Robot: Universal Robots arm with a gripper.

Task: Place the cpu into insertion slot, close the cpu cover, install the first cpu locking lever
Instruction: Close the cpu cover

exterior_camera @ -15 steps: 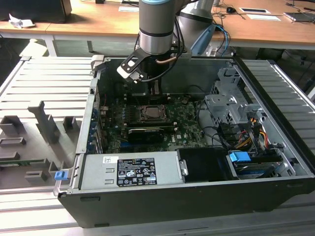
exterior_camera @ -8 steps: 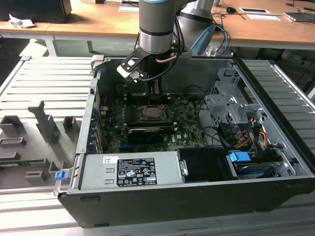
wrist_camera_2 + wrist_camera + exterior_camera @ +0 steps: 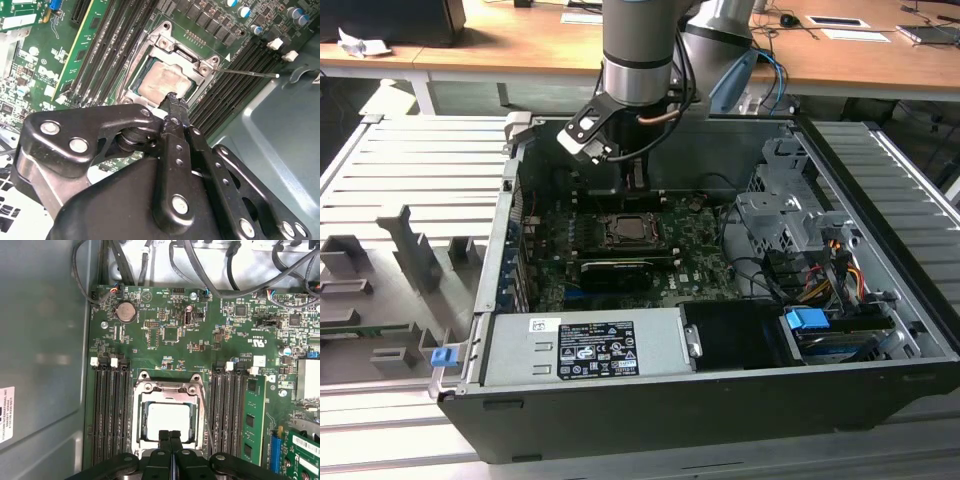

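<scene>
In the exterior view, with the cpu socket as the clock's centre, a grey slotted tray (image 3: 400,255) lies well off at 9 o'clock, outside the computer case (image 3: 720,410). The power supply (image 3: 585,345) sits at 7 o'clock, the gripper (image 3: 635,185) hangs near at 12 o'clock, and the drive cage (image 3: 785,215) stands at 3 o'clock. In the first wrist view the cpu (image 3: 169,421) lies flat in its socket. The cpu cover (image 3: 167,388) appears folded down around it, its window framing the chip. The fingers (image 3: 163,442) are pressed together on nothing, tips just above the cover's edge. In the second wrist view a thin locking lever (image 3: 250,73) sticks out free, so I judge latching not yet done.
</scene>
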